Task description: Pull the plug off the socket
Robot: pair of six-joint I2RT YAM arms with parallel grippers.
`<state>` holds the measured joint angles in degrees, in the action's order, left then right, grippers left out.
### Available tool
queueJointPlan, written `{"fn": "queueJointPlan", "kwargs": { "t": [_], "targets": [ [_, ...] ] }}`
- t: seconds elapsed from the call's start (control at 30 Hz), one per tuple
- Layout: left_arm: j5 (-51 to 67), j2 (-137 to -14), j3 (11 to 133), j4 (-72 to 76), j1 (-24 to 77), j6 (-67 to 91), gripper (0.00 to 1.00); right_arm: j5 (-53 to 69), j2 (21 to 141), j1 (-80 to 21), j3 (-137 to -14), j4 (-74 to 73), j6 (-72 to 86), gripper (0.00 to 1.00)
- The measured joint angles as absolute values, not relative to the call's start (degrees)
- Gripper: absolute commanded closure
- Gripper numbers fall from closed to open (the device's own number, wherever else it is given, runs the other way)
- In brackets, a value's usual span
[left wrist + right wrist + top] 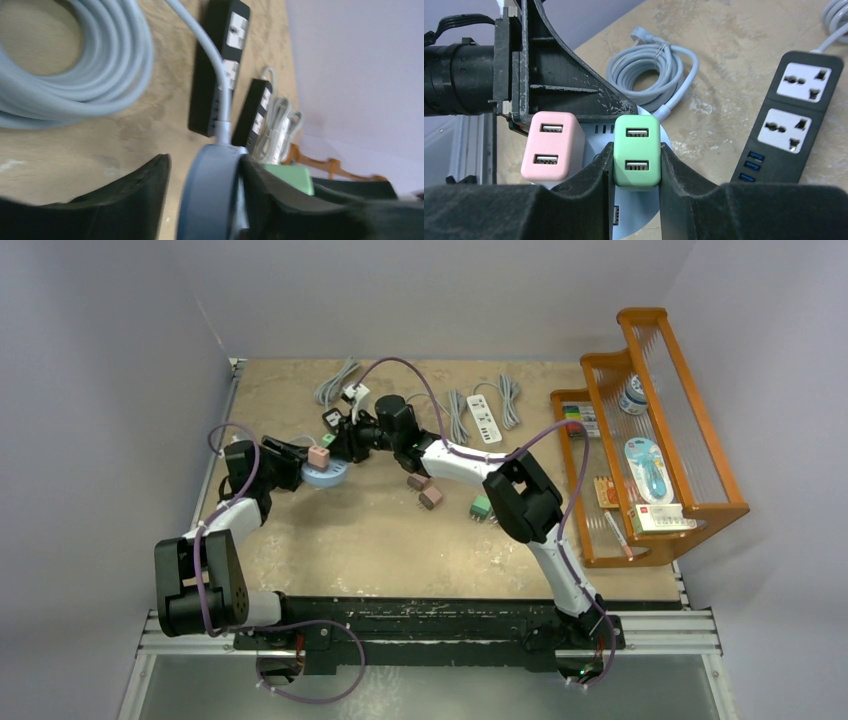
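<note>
Right now the right end effector is clamping the green plug firmly between both fingers. The plug is sitting in the round blue socket at lower centre of the right wrist view, just beside a pink plug. The left end effector is straddling the socket, partly open; one finger seems to be touching its rim, though blur is clouding this. Ideally the left is holding the socket above the desk while the right is drawing straight out, not twisting.
</note>
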<state>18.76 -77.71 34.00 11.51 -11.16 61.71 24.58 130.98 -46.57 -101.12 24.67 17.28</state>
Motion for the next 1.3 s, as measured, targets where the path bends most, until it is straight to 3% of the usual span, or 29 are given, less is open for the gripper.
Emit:
{"fn": "queueJointPlan", "kwargs": {
  "t": [0.03, 0.07, 0.27, 0.4, 0.6, 0.77, 0.9, 1.0, 1.13, 1.3],
  "targets": [
    [19.53, -77.80, 32.88, 13.98, -11.09, 63.46, 0.94, 25.04, 130.98, -46.54, -100.77, 24.99, 17.80, 1.00],
    [20.16, -77.87, 32.05, 16.03, -11.07, 64.75, 1.00, 25.39, 130.98, -46.54, -100.38, 25.17, 18.35, 1.00],
    [20.40, -77.97, 30.00, 19.70, -10.92, 67.96, 1.00, 26.35, 130.98, -46.11, -98.35, 26.83, 20.05, 1.00],
    [20.29, -77.97, 30.81, 17.93, -10.74, 67.48, 1.00, 20.32, 128.14, -46.96, -96.20, 24.47, 18.09, 1.00],
    [23.83, -77.54, 34.52, 14.55, -8.01, 66.17, 1.00, 30.94, 125.82, -40.88, -90.32, 31.83, 29.23, 1.00],
    [27.20, -76.58, 36.18, 12.36, -7.11, 65.12, 1.00, 27.62, 119.09, -41.25, -84.73, 29.98, 26.61, 1.00],
    [18.13, -77.52, 36.69, 7.51, -9.54, 60.66, 1.00, 23.90, 111.61, -40.27, -82.11, 30.22, 23.49, 1.00],
    [12.51, -78.48, 36.69, 5.48, -11.35, 58.85, 1.00, 28.32, 106.74, -36.34, -80.27, 37.82, 27.70, 1.00],
    [8.64, -78.50, 36.77, 2.72, -11.51, 57.28, 1.00, 24.45, 104.86, -32.58, -81.58, 37.10, 25.93, 1.00],
    [7.55, -78.56, 38.09, -0.10, -11.51, 54.83, 1.00, 27.90, 102.35, -27.38, -71.70, 38.26, 28.27, 1.00]
  ]
}}
